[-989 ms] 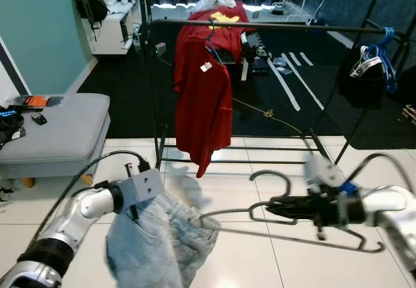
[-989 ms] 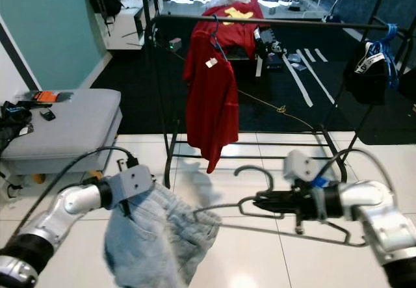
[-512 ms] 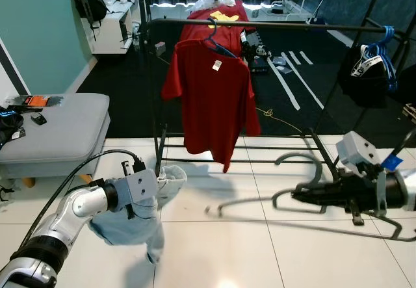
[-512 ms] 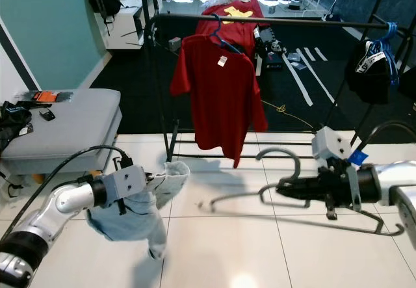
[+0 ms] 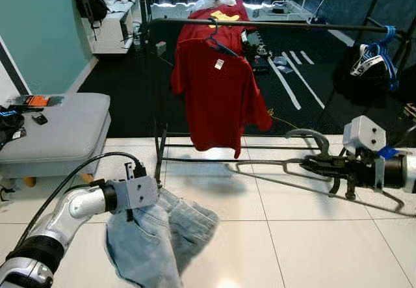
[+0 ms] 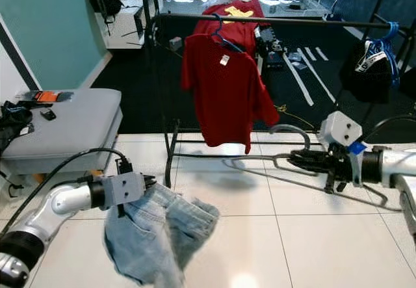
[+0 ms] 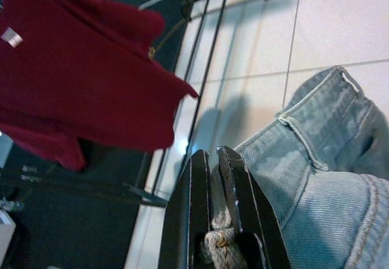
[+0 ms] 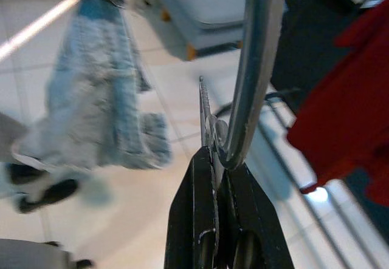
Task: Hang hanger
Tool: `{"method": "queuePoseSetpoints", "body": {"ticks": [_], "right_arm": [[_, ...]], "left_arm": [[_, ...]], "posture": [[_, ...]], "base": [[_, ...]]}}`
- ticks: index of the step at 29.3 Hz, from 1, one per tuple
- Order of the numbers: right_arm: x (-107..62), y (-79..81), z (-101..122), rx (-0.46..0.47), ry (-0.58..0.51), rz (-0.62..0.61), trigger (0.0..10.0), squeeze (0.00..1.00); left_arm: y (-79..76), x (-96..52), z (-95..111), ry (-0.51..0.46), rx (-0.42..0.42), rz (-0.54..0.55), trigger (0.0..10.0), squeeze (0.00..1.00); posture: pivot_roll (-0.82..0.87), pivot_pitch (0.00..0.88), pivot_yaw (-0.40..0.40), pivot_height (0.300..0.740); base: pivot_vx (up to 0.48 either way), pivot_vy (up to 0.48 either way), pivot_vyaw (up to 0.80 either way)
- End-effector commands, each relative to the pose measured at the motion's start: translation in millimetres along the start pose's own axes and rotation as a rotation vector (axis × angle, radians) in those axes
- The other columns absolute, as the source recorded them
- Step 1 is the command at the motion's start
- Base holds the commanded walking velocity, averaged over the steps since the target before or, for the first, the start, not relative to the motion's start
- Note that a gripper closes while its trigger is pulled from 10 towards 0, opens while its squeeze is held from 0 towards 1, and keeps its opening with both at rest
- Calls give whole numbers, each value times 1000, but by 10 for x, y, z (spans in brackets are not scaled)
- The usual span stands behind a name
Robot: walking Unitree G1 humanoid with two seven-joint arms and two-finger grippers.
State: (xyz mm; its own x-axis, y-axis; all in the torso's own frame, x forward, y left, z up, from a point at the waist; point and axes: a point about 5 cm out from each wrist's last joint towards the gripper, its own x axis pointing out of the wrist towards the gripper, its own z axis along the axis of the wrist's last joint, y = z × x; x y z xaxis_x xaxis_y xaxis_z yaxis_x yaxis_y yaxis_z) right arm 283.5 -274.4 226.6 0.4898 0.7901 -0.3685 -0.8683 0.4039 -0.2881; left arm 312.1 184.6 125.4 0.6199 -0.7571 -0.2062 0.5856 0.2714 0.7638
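A grey metal hanger [image 5: 305,133] lies nearly level above the white tiles, hook up, with my right gripper [image 5: 312,165] shut on its neck; the right wrist view shows the hook [image 8: 255,56] clamped at the fingertips. Its long wire reaches left toward the rack's foot. Light blue jeans [image 5: 156,236] hang crumpled from my left gripper [image 5: 140,197], which is shut on the waistband [image 7: 316,178] low at the left. Behind stands a black clothes rack with its rail [image 5: 273,25] across the top.
A red T-shirt [image 5: 218,93] hangs on a blue hanger from the rail. A black garment [image 5: 367,73] hangs at the rack's right end. A grey bench [image 5: 58,129] stands at the left. The rack's base bars [image 5: 195,160] cross the tiles.
My right gripper carried the hanger up and to the right, away from the jeans. The jeans swung in my left gripper and hang lower again. The red shirt turned on the rail.
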Motion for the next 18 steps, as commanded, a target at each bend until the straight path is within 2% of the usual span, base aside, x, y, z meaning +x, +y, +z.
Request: {"method": "queuePoseSetpoints", "body": {"ticks": [1,3,5,8,18], "right_arm": [[48,45,6,23,-17,52,10000,0],[48,45,6,23,-17,52,10000,0],[80,103,-46,70,6,129,10000,0],[76,120,-100,87,34,165,10000,0],[95,75,-174,80,37,136,10000,0]], "left_arm": [[111,44,117,-61,40,16,10000,0],[111,44,117,-61,40,16,10000,0],[188,80,229,-111,78,13,10000,0],[237,93,323,-160,108,12,10000,0],[281,144,523,-265,158,8,10000,0]], "posture": [[-19,27,-13,740],[-19,27,-13,740],[-18,25,-16,740],[-18,26,-15,740],[-16,32,-12,740]], "base": [[0,0,0],[0,0,0],[0,0,0],[0,0,0],[0,0,0]]}}
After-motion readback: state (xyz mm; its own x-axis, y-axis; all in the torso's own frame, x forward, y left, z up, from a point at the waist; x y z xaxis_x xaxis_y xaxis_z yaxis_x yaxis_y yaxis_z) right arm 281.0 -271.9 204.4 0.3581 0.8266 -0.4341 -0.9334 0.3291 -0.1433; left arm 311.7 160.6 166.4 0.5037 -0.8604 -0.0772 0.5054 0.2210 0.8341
